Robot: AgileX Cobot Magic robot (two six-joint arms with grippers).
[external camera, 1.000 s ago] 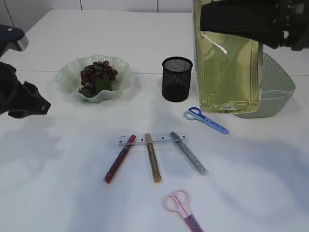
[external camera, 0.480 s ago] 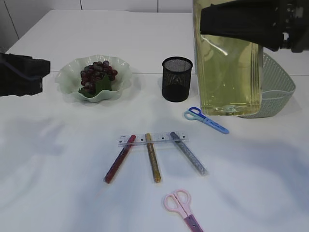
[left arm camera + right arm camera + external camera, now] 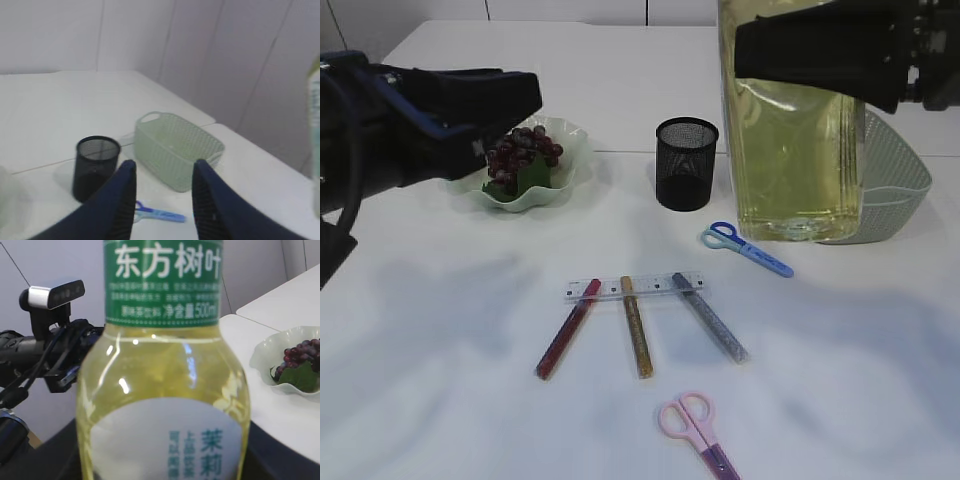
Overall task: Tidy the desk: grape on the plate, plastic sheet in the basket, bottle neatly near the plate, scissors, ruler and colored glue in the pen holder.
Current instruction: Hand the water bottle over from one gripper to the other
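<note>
hanging at upper right of the exterior frame, the right tool (image 3: 820, 50) pinches the bottle (image 3: 790, 150) of yellow liquid, lifted above the surface (image 3: 440, 400) before the basket (image 3: 900, 180). left tool (image 3: 162, 200), fingers spread with nothing between them, hovers at upper left near the plate (image 3: 565, 160) of grapes (image 3: 520, 150).

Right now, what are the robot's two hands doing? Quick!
Left gripper: open, holding nothing.
Right gripper: closed on the bottle of yellow tea, held upright near the basket.
</note>
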